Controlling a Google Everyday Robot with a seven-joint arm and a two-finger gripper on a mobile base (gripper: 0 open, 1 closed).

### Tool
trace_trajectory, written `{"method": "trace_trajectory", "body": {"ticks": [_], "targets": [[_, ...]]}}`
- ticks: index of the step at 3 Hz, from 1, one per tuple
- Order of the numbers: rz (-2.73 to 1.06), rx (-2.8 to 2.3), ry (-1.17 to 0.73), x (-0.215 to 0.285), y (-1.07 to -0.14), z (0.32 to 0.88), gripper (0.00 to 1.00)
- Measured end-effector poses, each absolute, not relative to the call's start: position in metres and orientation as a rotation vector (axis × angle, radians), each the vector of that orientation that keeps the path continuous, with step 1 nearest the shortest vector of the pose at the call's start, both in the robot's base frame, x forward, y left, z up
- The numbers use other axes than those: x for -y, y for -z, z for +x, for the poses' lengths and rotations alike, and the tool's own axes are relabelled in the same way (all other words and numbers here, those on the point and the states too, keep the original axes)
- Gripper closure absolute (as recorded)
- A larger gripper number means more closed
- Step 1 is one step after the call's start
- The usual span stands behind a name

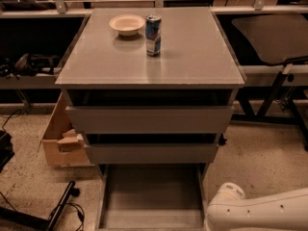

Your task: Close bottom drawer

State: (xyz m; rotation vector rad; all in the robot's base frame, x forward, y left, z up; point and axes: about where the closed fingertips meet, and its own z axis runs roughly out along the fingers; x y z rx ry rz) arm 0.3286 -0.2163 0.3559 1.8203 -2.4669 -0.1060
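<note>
Camera view looks down on a grey drawer cabinet point(192, 57) from its front. The bottom drawer point(151, 196) is at the foot of the cabinet, pulled far out towards the camera, with its grey box interior showing. Above it in the cabinet, the middle drawer point(151, 153) and the top drawer point(149, 119) each stand slightly ajar. On the cabinet's top, near its back edge, a cream bowl point(127, 24) sits just beside an upright blue and silver drink can point(153, 35). A cardboard box point(60, 143) leans against the cabinet's left side on the floor. The white robot arm point(255, 213) lies low at the cabinet's front right, next to the open drawer's right side. The gripper is out of the frame beyond the lower edge, so whether it is released or clenched cannot be told.
</note>
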Motion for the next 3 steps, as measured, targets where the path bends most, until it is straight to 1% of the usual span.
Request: {"method": "trace_trajectory", "body": {"ticks": [2,3], "targets": [[1.781,2.446,0.244,0.188,-0.268,0.317,0.65],[1.773,2.44,0.263,0.185,-0.261,0.312,0.87]]}}
